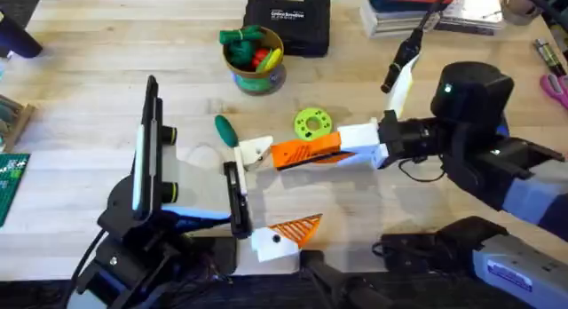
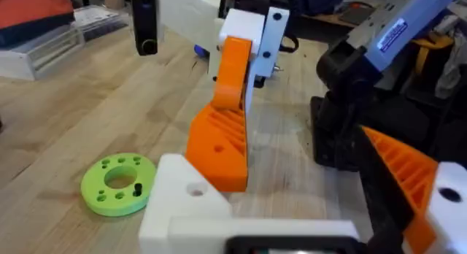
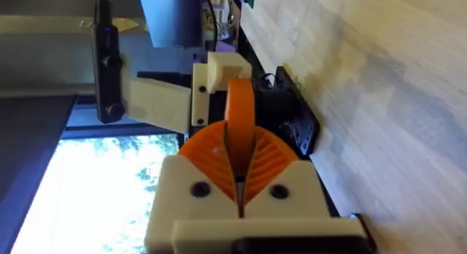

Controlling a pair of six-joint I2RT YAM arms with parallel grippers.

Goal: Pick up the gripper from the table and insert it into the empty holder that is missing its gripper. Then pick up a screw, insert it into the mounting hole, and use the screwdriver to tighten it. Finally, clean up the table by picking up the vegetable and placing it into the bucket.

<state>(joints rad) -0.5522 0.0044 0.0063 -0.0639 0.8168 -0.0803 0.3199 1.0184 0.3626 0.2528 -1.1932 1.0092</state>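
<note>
Now | right hand [image 1: 282,155] clamps the orange gripper wedge [image 1: 306,150] at the left hand's [image 1: 257,195] empty holder [image 1: 253,151], above the counter [image 1: 80,87] | left hand spread wide | wedge: light, stiff, ribbed; pinch flat sides.

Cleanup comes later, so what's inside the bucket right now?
The bucket holds bunched green, red and yellow toy vegetables heaped above its rim. Whatever lies beneath them is covered. The dark green vegetable is on the table.
</note>
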